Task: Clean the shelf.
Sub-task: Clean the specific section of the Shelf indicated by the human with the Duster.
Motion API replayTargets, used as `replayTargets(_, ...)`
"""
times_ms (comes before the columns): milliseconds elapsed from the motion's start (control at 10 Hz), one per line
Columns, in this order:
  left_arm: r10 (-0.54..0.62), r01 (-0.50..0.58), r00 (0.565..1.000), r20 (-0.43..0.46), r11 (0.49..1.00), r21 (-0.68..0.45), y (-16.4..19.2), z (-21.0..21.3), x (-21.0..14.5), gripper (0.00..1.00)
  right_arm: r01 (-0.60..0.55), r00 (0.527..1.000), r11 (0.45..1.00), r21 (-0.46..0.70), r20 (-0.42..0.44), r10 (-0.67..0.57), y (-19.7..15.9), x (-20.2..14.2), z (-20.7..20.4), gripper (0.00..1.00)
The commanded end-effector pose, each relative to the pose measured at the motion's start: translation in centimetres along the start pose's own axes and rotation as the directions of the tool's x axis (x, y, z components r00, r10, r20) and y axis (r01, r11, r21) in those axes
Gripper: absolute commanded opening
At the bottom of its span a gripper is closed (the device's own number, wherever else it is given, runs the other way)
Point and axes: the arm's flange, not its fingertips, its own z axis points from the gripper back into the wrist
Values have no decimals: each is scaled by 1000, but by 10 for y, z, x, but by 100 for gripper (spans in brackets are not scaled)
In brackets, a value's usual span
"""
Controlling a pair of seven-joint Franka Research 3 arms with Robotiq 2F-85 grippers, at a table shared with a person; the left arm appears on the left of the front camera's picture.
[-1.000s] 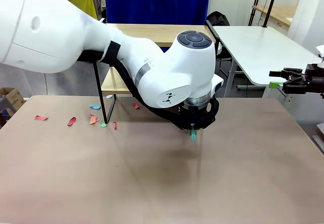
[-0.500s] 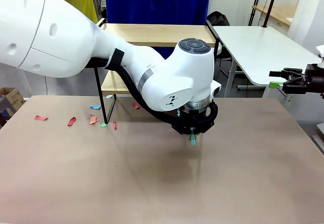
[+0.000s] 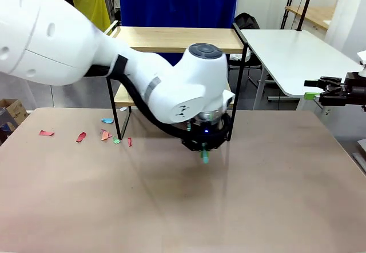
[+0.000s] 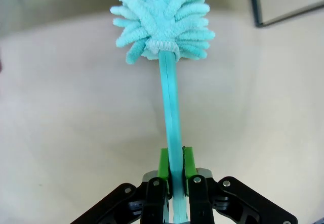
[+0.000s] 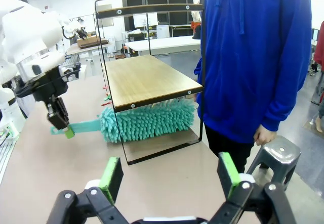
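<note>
The shelf [image 3: 177,38] stands at the table's far side, two light wood boards in a thin black frame. My left gripper [image 3: 203,148] is in front of it, shut on the teal handle of a duster [image 3: 205,157]. In the right wrist view the duster's fluffy teal head [image 5: 149,120] lies under the lower board of the shelf [image 5: 147,80], with the left gripper [image 5: 59,119] holding the handle end. The left wrist view shows the green pads [image 4: 163,163] clamped on the handle and the duster head [image 4: 162,19] ahead. My right gripper [image 3: 312,89] hovers open at the table's right edge, its fingers [image 5: 112,176] wide apart.
Several red, blue and green paper scraps [image 3: 80,136] lie on the brown table [image 3: 257,207] near the shelf's left leg. A person in a blue hoodie [image 5: 253,57] stands behind the shelf, with a metal stool [image 5: 279,150] beside them. A white table [image 3: 297,53] stands at the back right.
My left arm has swung to the left with the duster handle in its grip, moving along the shelf's front. The right gripper has stayed put.
</note>
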Motion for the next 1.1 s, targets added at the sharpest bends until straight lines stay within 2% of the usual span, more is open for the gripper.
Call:
replayTargets(0, 41, -39, 999, -30, 998, 46, 59, 9, -8, 13, 10, 1000, 1000, -6, -25, -10, 0, 5, -1, 100)
replayTargets(300, 147, -141, 988, -52, 985, 95, 139, 7, -20, 13, 10, 1000, 1000, -6, -25, -10, 0, 5, -1, 100)
replayTargets(500, 211, -207, 977, -4, 962, 178, 181, 25, -28, 13, 10, 1000, 1000, -6, -25, -10, 0, 5, -1, 100)
replayTargets(700, 231, -233, 972, 37, 950, 208, 190, 39, -31, 13, 10, 1000, 1000, -6, -25, -10, 0, 5, -1, 100)
replayTargets(800, 214, -218, 976, 43, 952, 213, 185, 40, -30, 13, 10, 1000, 1000, -6, -25, -10, 0, 5, -1, 100)
replayTargets(900, 173, -177, 984, 39, 970, 168, 175, 42, -30, 13, 10, 1000, 1000, -6, -25, -10, 0, 5, -1, 100)
replayTargets(1000, 199, -201, 980, 29, 963, 180, 191, 40, -26, 13, 10, 1000, 1000, -6, -25, -10, 0, 5, -1, 100)
